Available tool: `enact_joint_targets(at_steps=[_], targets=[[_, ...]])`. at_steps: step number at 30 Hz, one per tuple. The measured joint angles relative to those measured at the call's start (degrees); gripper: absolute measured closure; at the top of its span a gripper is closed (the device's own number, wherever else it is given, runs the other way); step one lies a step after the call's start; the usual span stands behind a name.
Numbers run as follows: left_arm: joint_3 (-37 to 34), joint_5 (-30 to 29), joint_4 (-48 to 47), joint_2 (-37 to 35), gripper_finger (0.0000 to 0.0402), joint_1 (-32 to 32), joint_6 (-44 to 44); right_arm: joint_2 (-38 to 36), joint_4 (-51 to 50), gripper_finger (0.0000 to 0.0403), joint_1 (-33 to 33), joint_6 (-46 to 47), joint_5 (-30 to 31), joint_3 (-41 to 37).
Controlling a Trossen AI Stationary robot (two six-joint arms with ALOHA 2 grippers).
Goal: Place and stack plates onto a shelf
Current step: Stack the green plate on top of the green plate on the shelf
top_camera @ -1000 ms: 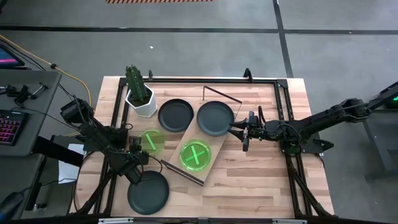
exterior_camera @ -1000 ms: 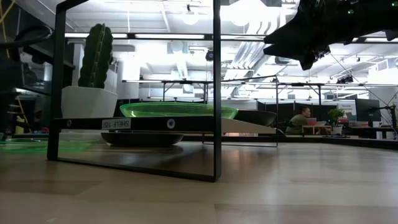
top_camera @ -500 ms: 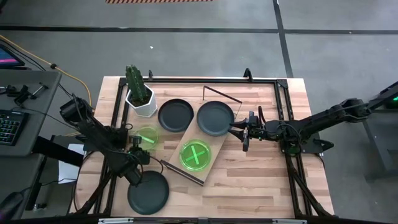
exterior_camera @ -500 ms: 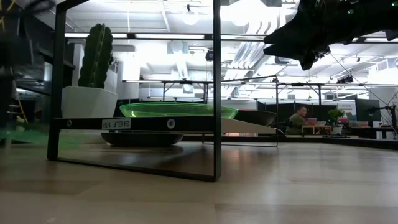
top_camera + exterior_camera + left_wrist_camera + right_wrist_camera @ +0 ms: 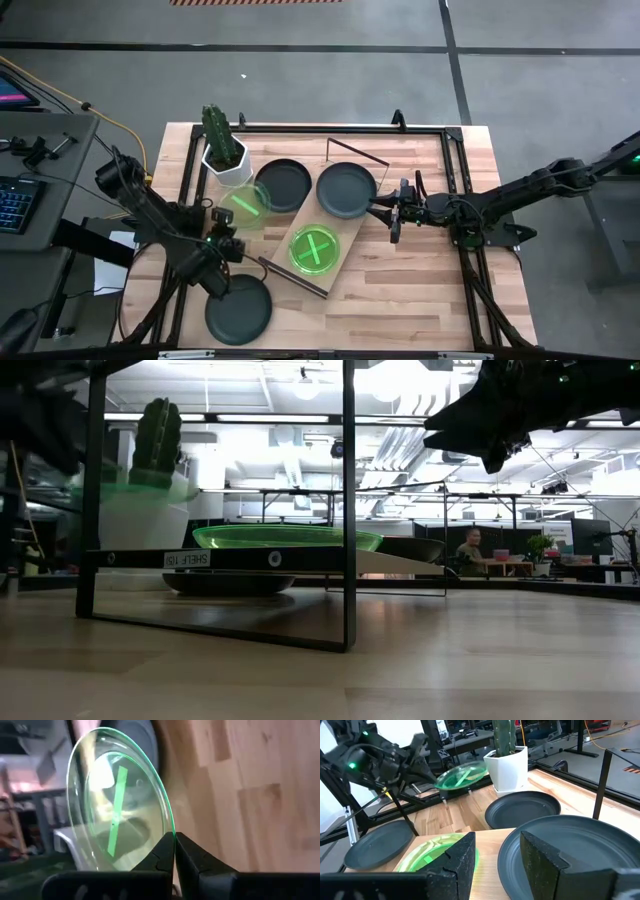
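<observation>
A green plate with one stick mark hangs above the table in front of the cactus pot, and my left gripper is shut on it. The shelf lies slantwise mid-table. It carries a black plate at its far end and a green plate with a cross at its near end. One black plate rests on the table beside the shelf, another lies near the front edge. My right gripper stands open just right of the shelf's black plate, touching nothing. My left gripper pinches the green plate's rim between its two fingers, at the edge nearest the table's front left. The fingers reach in slanting from that side. The plate is lifted clear of the table, about level in the low view.
A white pot with a cactus stands at the far left, close behind the lifted plate. A black frame runs around the tabletop. Bare wood lies at the right and the front right.
My left gripper has raised the green plate off the table and carried it toward the far edge, up to the cactus pot. The plate now hangs well above the tabletop in the low view. My right gripper has kept still.
</observation>
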Motion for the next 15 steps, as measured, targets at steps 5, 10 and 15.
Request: enact_joint_targets(at_steps=[5, 10, 15], targets=[[3.8, -4.0, 1.6, 0.0, 0.0401, 4.1, 11.9, 0.0, 0.0, 0.0263, 0.0, 0.0, 0.0, 0.0], [5.9, -7.6, 10.4, -1.9, 0.0401, 11.3, 29.6, 0.0, 0.0, 0.0263, 0.0, 0.1, 0.0, 0.0], [5.9, -5.1, 25.0, -7.3, 0.0401, 21.6, 48.9, 0.0, 0.0, 0.0263, 0.0, 0.1, 0.0, 0.0]])
